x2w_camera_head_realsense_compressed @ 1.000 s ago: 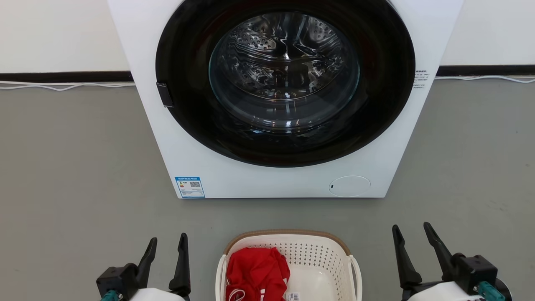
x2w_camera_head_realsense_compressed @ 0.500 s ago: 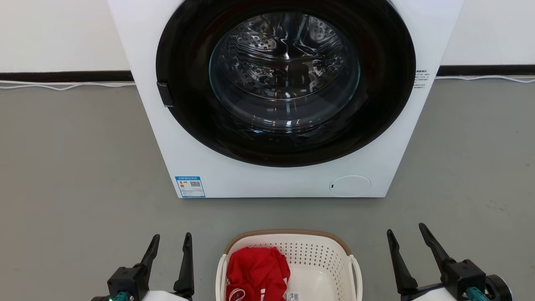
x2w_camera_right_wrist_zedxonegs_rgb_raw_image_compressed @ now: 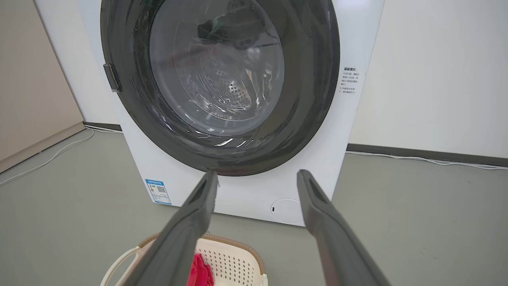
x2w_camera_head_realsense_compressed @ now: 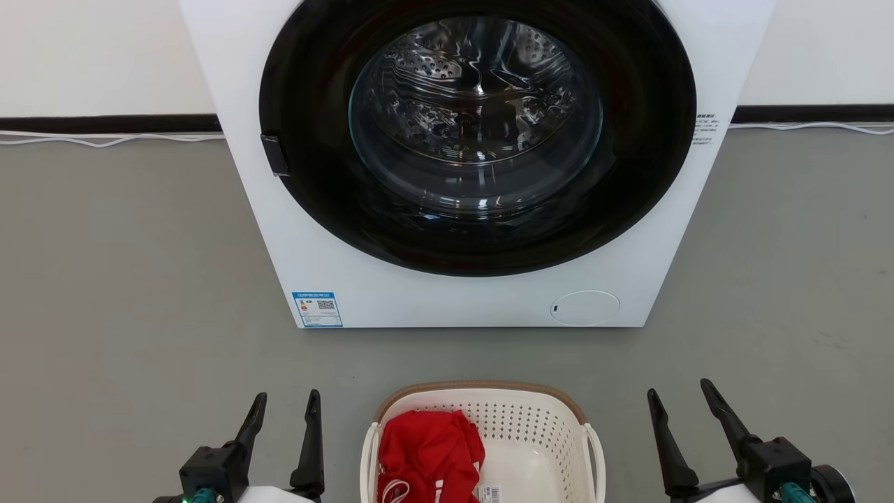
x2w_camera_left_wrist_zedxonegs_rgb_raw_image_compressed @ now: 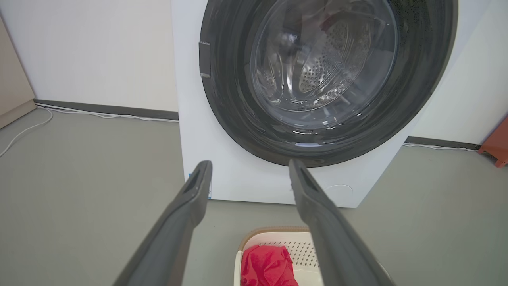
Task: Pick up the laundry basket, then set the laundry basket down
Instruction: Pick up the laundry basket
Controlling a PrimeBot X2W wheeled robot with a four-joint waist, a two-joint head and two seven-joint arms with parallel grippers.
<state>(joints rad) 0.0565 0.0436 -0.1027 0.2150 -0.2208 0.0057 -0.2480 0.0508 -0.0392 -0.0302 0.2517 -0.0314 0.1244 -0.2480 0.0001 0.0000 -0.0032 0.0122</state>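
My left claw [x2w_camera_head_realsense_compressed: 287, 395] has its two dark fingers wide apart. It holds nothing and touches nothing, with only grey floor [x2w_camera_head_realsense_compressed: 140, 279] showing between them. My right claw [x2w_camera_head_realsense_compressed: 679, 388] is the same: fingers spread, empty, clear of everything. Both point towards the white washer [x2w_camera_head_realsense_compressed: 419, 300], which stands well ahead of the tips with its round glass door [x2w_camera_head_realsense_compressed: 475, 112] facing me.

Against a second ago, neither claw has changed its spread. My left claw has edged a little inward, towards the basket. My right claw has drawn slightly back and inward too. Over the last half second they have barely moved. The whole head view has slid up a touch, so that is my head tilting, not the washer or the basket shifting.

The laundry basket [x2w_camera_head_realsense_compressed: 524, 419] sits on the floor between my two claws, just inside each and touching neither. In the head view its far rim lies about level with my fingertips, and the rest is nearer to me than they are. It is cream-white with rounded corners, and its walls are pierced by rows of small holes. A brown woven-look band runs along the top edge, and a pale loop handle [x2w_camera_head_realsense_compressed: 595, 454] shows on the side towards my right claw. Inside, a crumpled red cloth [x2w_camera_head_realsense_compressed: 429, 447] fills the half nearer my left claw, and a barcode sticker [x2w_camera_head_realsense_compressed: 490, 494] lies on the bare bottom beside it
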